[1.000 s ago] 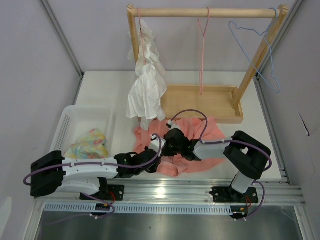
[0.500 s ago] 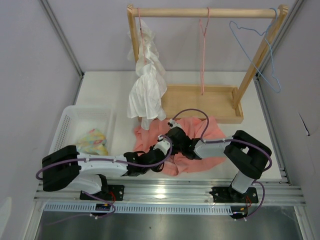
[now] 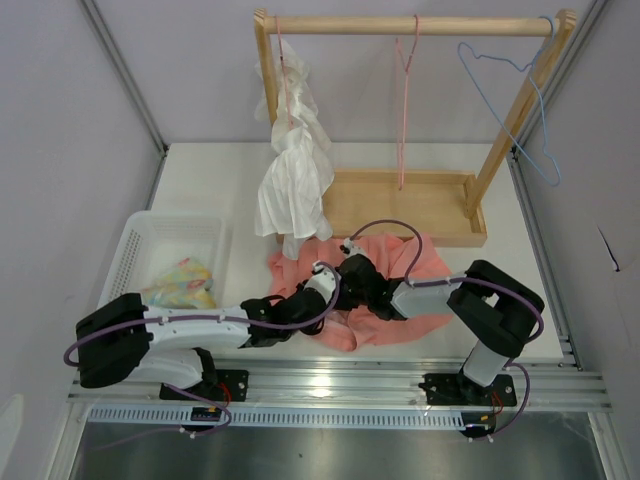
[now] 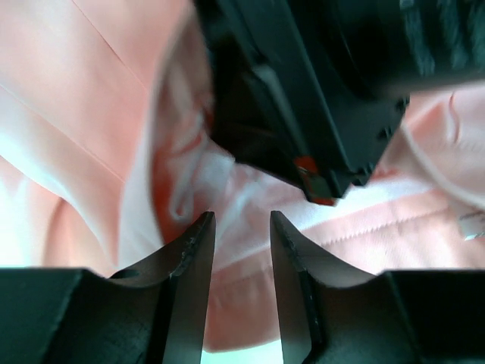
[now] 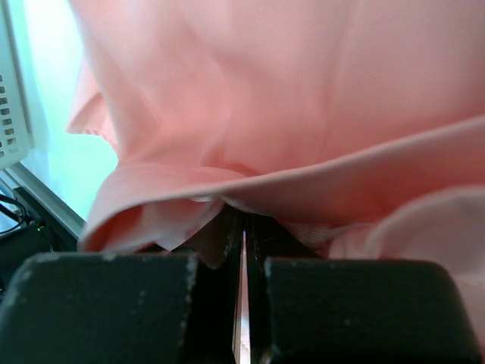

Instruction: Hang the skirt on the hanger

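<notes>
The salmon-pink skirt (image 3: 425,268) lies crumpled on the table in front of the wooden rack. My right gripper (image 3: 352,278) is shut, with a fold of the skirt (image 5: 288,114) pinched at its tips and draped over them. My left gripper (image 3: 316,287) hovers just left of it over the skirt's edge. In the left wrist view its fingers (image 4: 198,250) stand apart with only skirt fabric (image 4: 98,114) below them, and the right gripper's black body (image 4: 318,91) is close ahead. The pink wire hanger (image 3: 403,100) hangs from the rail, bare.
A white ruffled garment (image 3: 293,175) hangs at the left of the wooden rack (image 3: 400,24). A light-blue hanger (image 3: 522,95) hangs at the rail's right end. The rack's tray base (image 3: 400,205) sits behind the skirt. A white basket (image 3: 140,245) with patterned cloth (image 3: 182,283) stands at the left.
My left arm has shifted slightly over the skirt, still beside the right gripper, and its jaws have opened wider. The right gripper has stayed shut in place.
</notes>
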Controlling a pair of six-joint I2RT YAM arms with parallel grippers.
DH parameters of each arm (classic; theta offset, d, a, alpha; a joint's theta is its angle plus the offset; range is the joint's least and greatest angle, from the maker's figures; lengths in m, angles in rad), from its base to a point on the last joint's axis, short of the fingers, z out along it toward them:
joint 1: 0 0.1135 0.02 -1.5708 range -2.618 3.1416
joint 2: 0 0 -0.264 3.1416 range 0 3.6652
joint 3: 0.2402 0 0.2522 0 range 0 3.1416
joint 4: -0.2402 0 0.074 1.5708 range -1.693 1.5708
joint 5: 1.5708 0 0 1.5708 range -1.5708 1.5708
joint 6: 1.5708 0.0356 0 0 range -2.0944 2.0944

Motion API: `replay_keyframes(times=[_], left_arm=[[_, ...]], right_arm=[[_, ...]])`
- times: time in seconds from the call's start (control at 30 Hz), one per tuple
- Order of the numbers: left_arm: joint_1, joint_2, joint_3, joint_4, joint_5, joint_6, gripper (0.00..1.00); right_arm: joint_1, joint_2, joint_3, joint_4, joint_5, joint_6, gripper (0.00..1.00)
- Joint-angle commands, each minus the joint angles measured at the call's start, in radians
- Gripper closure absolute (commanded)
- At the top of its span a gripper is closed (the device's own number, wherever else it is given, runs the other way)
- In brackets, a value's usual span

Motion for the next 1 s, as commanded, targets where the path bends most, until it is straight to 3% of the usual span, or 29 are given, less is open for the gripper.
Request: replay_keyframes(times=[0.0, 0.47, 0.67, 0.97], left_arm=[[0.028, -0.041, 0.026, 0.146, -0.001, 0.045, 0.59], [0.039, 0.022, 0.005, 0.195, 0.144, 0.067, 0.66], [0.038, -0.062, -0.060, 0.241, 0.203, 0.061, 0.69], [0.038, -0.064, -0.086, 0.249, 0.170, 0.058, 0.71]], right_arm=[[-0.006, -0.008, -0.035, 0.019, -0.010, 0.012, 1.00], [-0.020, -0.023, -0.044, 0.017, -0.021, 0.004, 1.00], [-0.032, -0.028, -0.049, 0.017, -0.025, 0.001, 1.00], [-0.061, -0.049, -0.090, 0.030, -0.039, 0.006, 1.00]])
